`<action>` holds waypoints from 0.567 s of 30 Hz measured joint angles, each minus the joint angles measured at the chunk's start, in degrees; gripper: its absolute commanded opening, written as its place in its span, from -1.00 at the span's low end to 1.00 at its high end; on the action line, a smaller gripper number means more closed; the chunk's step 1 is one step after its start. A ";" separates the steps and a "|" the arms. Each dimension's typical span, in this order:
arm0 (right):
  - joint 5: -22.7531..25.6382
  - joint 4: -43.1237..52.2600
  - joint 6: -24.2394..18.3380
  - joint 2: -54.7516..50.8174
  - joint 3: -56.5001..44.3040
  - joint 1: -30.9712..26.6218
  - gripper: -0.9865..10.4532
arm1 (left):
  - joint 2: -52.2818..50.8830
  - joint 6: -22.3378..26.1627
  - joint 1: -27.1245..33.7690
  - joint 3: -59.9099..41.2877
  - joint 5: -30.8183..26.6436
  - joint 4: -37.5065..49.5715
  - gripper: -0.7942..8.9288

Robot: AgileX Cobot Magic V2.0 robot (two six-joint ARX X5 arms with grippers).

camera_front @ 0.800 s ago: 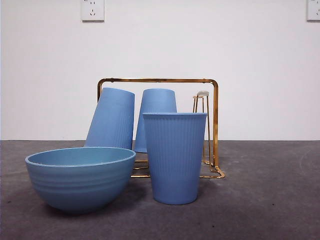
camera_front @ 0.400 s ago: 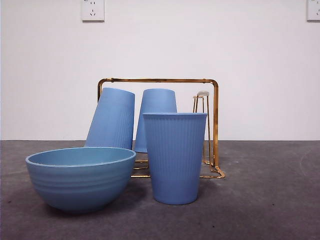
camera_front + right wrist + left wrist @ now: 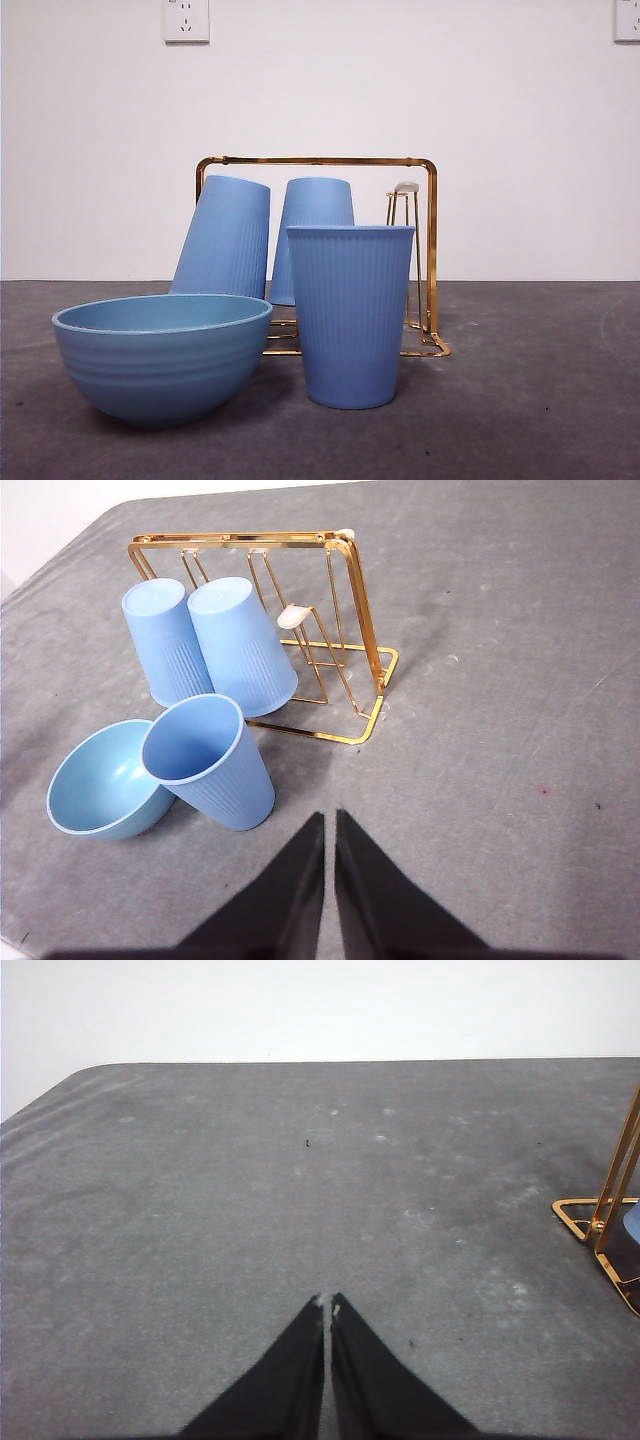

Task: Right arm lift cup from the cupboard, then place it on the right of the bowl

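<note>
A ribbed light-blue cup [image 3: 350, 315] [image 3: 210, 762] stands upright and open-mouthed on the table, just to the right of the wide blue bowl [image 3: 160, 352] [image 3: 98, 780]. Behind them the gold wire cupboard [image 3: 430, 250] [image 3: 350, 610] holds two more cups upside down on its pegs [image 3: 222, 238] [image 3: 315, 215]. My right gripper [image 3: 329, 818] is shut and empty, raised well back from the upright cup. The left gripper [image 3: 327, 1303] is shut over bare table, with a corner of the cupboard [image 3: 600, 1225] off to one side. Neither arm shows in the front view.
One bare white-tipped peg [image 3: 404, 190] [image 3: 296, 615] stands at the cupboard's right end. Grey felt table [image 3: 540, 400] stretches to the right of the cup. White wall with two sockets [image 3: 185, 20] rises behind.
</note>
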 measured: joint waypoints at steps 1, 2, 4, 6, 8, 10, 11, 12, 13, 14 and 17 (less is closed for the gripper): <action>0.00 0.00 0.00 0.00 0.00 0.00 -0.80 | 0.00 0.00 0.00 0.00 0.00 0.00 -0.82; 0.00 0.02 0.00 0.00 0.00 0.00 -0.80 | 0.00 0.00 0.00 0.00 0.00 0.00 -0.82; 0.00 0.00 0.00 0.00 0.00 0.00 -0.80 | 0.00 0.00 0.00 0.00 0.00 0.00 -0.82; 0.00 0.00 0.00 0.00 0.00 0.00 -0.80 | 0.00 0.00 0.00 0.00 0.00 0.00 -0.82; 0.00 0.00 0.00 0.00 0.00 0.00 -0.80 | 0.00 0.00 0.00 0.00 0.00 0.00 -0.82; 0.00 0.00 0.00 0.00 0.00 0.00 -0.80 | 0.00 0.00 0.00 0.00 0.00 0.00 -0.82; 0.00 0.02 0.00 0.00 0.00 0.00 -0.80 | 0.00 0.00 0.00 0.00 0.00 0.00 -0.82; 0.00 0.00 0.00 0.00 0.00 0.00 -0.80 | 0.00 0.00 0.00 0.00 0.00 0.00 -0.82; 0.00 0.02 0.00 0.00 0.00 0.00 -0.80 | 0.00 0.00 0.00 0.00 0.00 0.00 -0.82; 0.04 0.13 0.00 0.00 0.00 0.00 -0.80 | 0.00 0.00 0.00 0.00 0.00 0.00 -0.82; 0.20 2.38 -0.04 -0.31 -0.70 -1.55 -0.80 | 0.00 0.00 0.00 0.00 0.02 0.00 -0.82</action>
